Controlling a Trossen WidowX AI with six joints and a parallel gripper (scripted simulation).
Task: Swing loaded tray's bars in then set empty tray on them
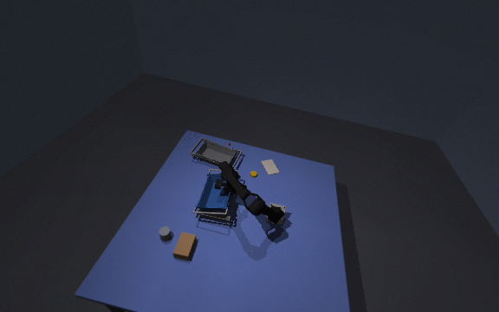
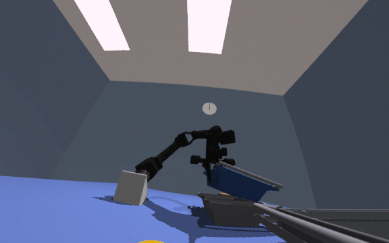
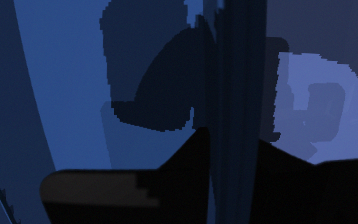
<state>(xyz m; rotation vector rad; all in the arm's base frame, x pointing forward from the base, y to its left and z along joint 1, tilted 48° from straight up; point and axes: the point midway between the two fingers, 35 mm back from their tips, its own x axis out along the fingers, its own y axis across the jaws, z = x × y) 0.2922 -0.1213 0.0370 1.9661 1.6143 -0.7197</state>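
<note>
Jaws clamped on wall of blue tray [image 2: 240, 183] — tilted, hanging above grey tray [image 2: 229, 209].

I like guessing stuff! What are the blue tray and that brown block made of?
The blue tray, shut in the pincer, looks like matte plastic: thin, smooth, one-colour walls. The brown block could be wood or cardboard: flat tan faces, no shine. Too small to be sure.
</note>
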